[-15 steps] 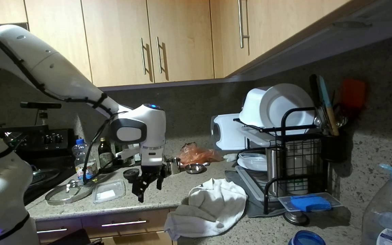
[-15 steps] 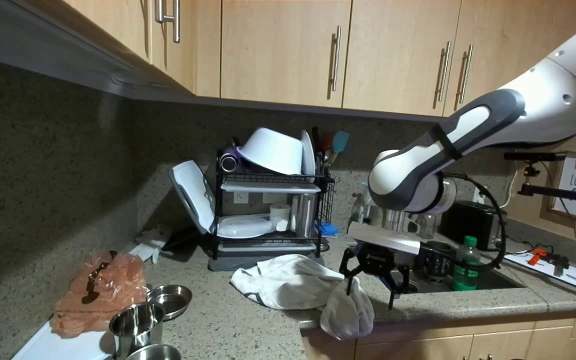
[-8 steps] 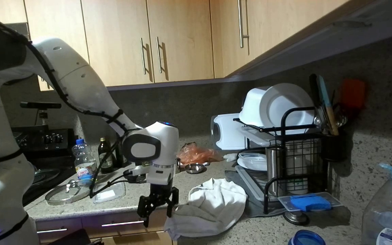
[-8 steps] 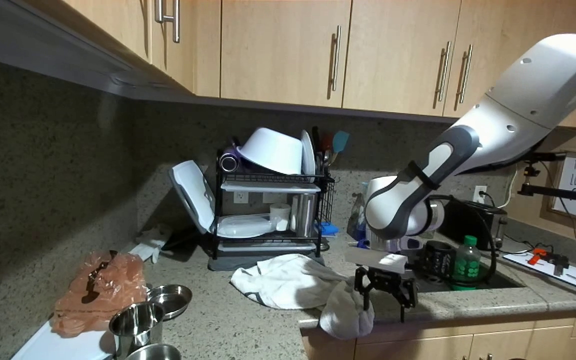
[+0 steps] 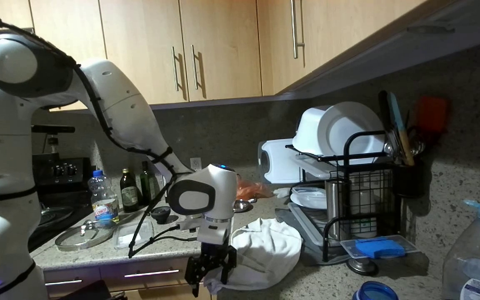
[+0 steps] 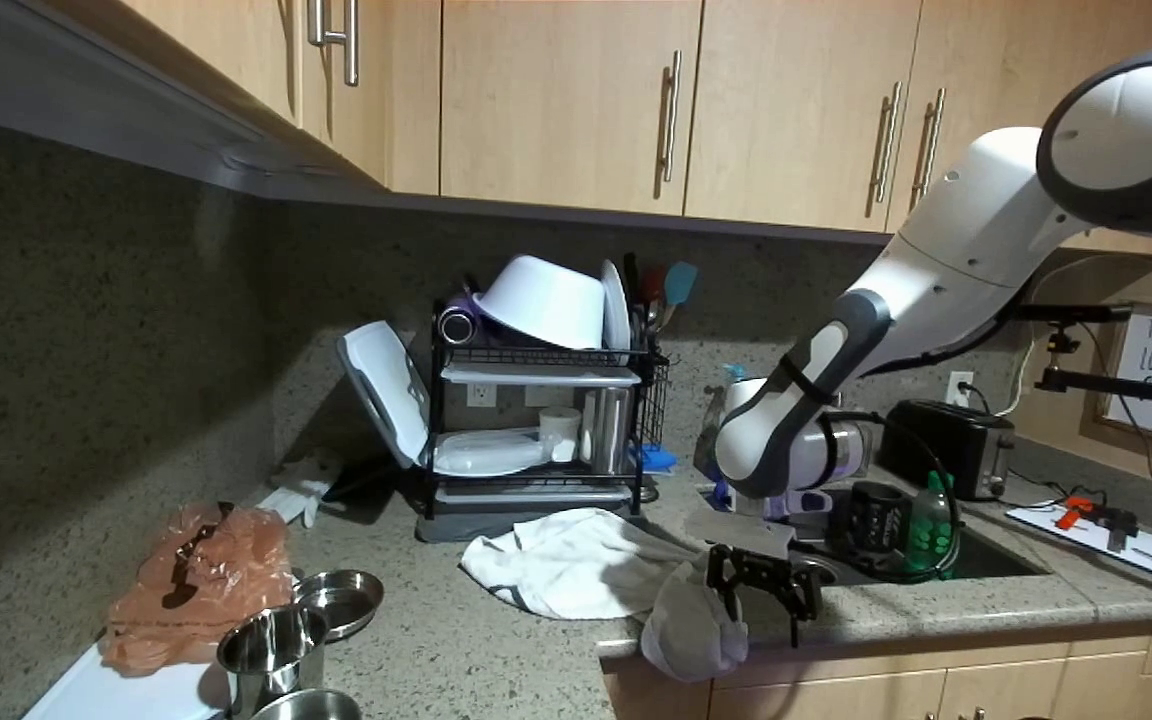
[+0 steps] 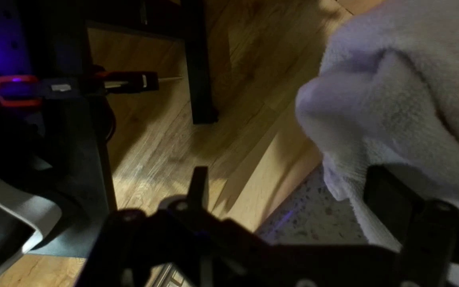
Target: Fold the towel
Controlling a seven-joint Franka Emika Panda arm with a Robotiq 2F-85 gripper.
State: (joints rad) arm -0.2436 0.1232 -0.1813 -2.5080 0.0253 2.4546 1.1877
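1. I judge the task to be near its beginning. The white towel [image 5: 267, 254] lies rumpled on the granite countertop [image 6: 466, 650], and one part of it hangs over the corner edge. Some layers overlap, but I see no neat fold.

2. My gripper [image 7: 289, 183] is spread wide and has hold of nothing. In the wrist view one finger [image 7: 389, 199] is in front of the white towel; whether it touches, I cannot tell. The opposite finger is above the wooden floor [image 7: 245, 79].

3. What is left, in my opinion, is all the folding: to pinch the hanging part, raise it, lay it over the rest and release.

4. The gripper is at the countertop corner, near the drawer front [image 5: 152, 266]. If I go lower or inward, a finger could knock the stone edge.

5. The dish rack [image 5: 347, 166] stands just beside the white towel, so I should not carry far that way. Toward the steel bowl [image 6: 339, 603] a stretch of countertop seems better for laying the fold.
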